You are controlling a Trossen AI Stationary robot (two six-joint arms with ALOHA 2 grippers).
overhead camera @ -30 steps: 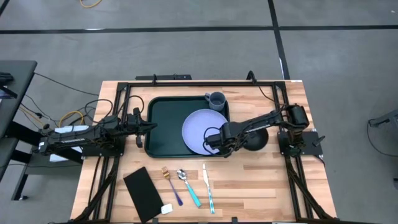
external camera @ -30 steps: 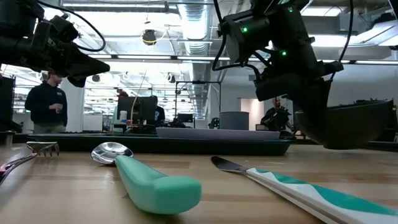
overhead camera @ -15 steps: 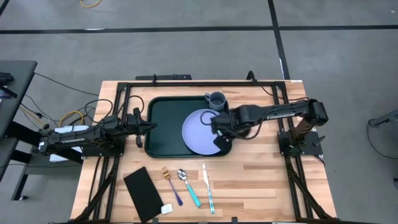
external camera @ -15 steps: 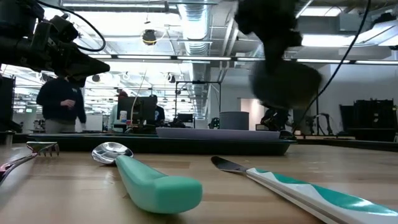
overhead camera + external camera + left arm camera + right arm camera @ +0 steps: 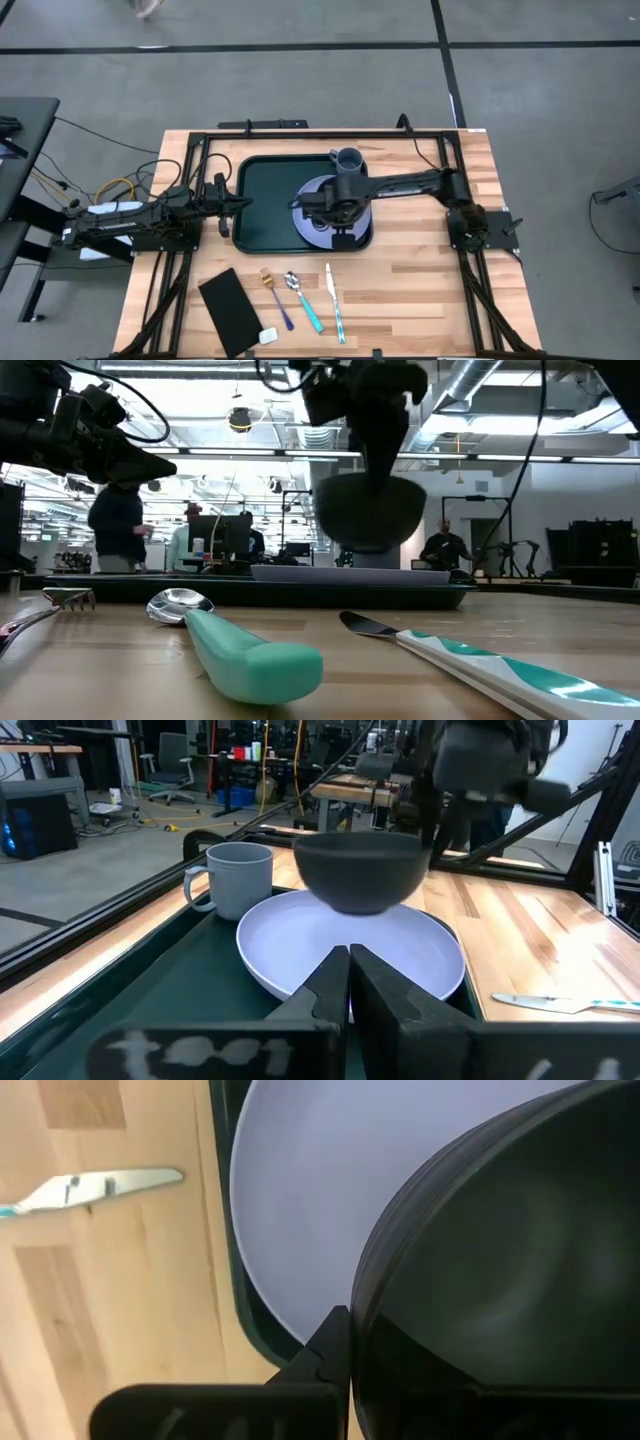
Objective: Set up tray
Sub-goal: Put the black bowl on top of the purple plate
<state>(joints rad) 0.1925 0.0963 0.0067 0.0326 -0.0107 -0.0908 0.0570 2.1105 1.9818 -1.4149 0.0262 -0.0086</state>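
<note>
The dark green tray (image 5: 265,195) lies at the table's middle, and the lavender plate (image 5: 305,222) rests in its right half. A grey mug (image 5: 347,160) stands at the tray's far right corner. My right gripper (image 5: 335,195) is over the plate, shut on a dark bowl (image 5: 368,510), which hangs above the plate (image 5: 400,945). My left gripper (image 5: 238,205) is shut and is held well above the tray's left rim. It does not touch the rim. My right gripper holds the dark bowl by its rim (image 5: 358,1315). One finger (image 5: 325,1350) is against the outer wall, and the other shows inside the bowl. The gripper comes from above. The bowl (image 5: 360,870) hangs upright, lifted clear above the plate.
A black napkin (image 5: 230,305), a gold fork (image 5: 270,285), a teal-handled spoon (image 5: 302,298) and a knife (image 5: 333,295) lie on the wood near the table's near edge. A small white piece (image 5: 268,336) lies beside the napkin. People move in the room behind.
My right gripper has carried the bowl from beside the tray's right edge toward the table's left and up, to above the plate. The bowl was tilted and now hangs level. My left arm has kept still.
</note>
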